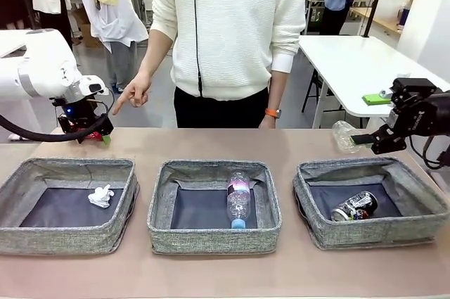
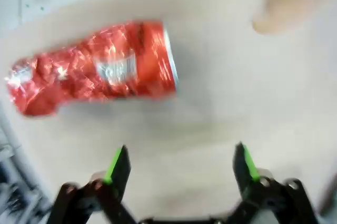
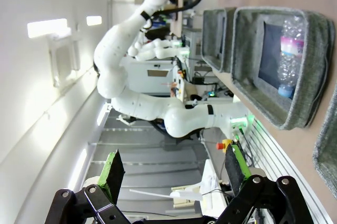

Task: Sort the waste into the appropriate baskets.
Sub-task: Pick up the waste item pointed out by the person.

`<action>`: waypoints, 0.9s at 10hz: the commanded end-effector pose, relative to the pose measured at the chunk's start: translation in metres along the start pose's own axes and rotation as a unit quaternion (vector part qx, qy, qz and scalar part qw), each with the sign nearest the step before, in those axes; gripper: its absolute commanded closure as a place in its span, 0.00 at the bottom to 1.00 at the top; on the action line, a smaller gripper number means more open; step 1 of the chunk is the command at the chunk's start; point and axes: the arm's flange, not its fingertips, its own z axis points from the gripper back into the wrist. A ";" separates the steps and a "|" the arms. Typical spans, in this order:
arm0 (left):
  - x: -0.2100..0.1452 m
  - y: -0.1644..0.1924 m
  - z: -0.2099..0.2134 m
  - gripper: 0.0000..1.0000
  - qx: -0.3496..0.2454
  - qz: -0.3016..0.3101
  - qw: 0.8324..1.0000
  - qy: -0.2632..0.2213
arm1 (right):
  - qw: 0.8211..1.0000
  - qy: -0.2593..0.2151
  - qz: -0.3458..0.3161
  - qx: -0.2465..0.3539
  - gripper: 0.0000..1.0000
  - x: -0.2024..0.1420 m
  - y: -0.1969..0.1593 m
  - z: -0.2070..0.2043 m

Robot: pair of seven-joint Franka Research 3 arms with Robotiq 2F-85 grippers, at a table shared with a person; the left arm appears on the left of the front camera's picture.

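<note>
Waste already binned, nearest row first: three grey woven baskets stand side by side on the tan table (image 1: 211, 271).
- Left basket (image 1: 21, 239): white tissue wad (image 1: 101, 196) on the dark bottom, towards the right side.
- Middle basket (image 1: 211, 239): clear bottle (image 1: 238, 200) lying flat, blue cap towards the near rim, purple label at the far end.
- Right basket (image 1: 380, 236): crushed black-silver can (image 1: 354, 206) on its side, about the middle of the floor.

Behind the baskets, on bare table:
- Left gripper (image 1: 95, 134) is low over the table beyond the left basket's far rim. The left wrist view shows its green-padded fingers (image 2: 118, 163) spread wide. The crushed red can (image 2: 95, 68) lies on its side just ahead of the tips, apart from both and not between them.
- Right gripper (image 1: 380, 143) hangs above the far rim of the right basket, pointing towards picture left. The right wrist view shows its fingers (image 3: 111, 168) spread wide. The crumpled clear plastic (image 1: 346, 136) lies on the table, well below the tips. It does not touch them.

Far side: a person in a white sweater stands at the table edge. One hand (image 1: 133, 93) hangs with the index finger pointing down towards the left gripper's area. It shows as a blurred fingertip in the upper right of the left wrist view. The other hand (image 1: 267, 122) is at the table edge, with an orange wristband (image 1: 273, 112) above it.
</note>
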 end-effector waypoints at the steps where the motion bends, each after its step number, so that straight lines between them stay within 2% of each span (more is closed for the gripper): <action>1: -0.033 -0.008 0.041 0.00 0.031 -0.057 0.997 0.030 | 1.000 0.003 0.009 0.007 0.00 0.000 0.002 0.001; 3: -0.040 0.000 0.077 0.00 0.037 -0.099 0.994 -0.015 | 1.000 0.003 0.009 0.007 0.00 0.000 0.002 0.001; 4: -0.033 0.008 0.088 0.00 0.026 -0.176 0.984 -0.029 | 1.000 0.003 0.009 0.007 0.00 0.000 0.002 0.001; 5: -0.023 0.014 0.093 0.00 0.013 -0.329 0.944 0.000 | 1.000 0.003 0.009 0.007 0.00 0.000 0.002 0.001; 6: -0.017 0.022 0.095 0.00 0.001 -0.449 0.893 0.044 | 1.000 0.003 0.009 0.007 0.00 0.000 0.002 0.001; 7: -0.009 0.032 0.095 0.00 -0.001 -0.566 0.820 0.087 | 1.000 0.003 0.009 0.007 0.00 0.000 0.002 0.001; 8: -0.006 0.050 0.090 0.00 0.088 -0.647 0.748 0.119 | 1.000 0.003 0.009 0.007 0.00 0.000 0.002 0.001; 9: -0.001 0.049 0.087 0.00 0.140 -0.659 0.735 0.073 | 1.000 0.003 0.009 0.007 0.00 0.000 0.002 0.001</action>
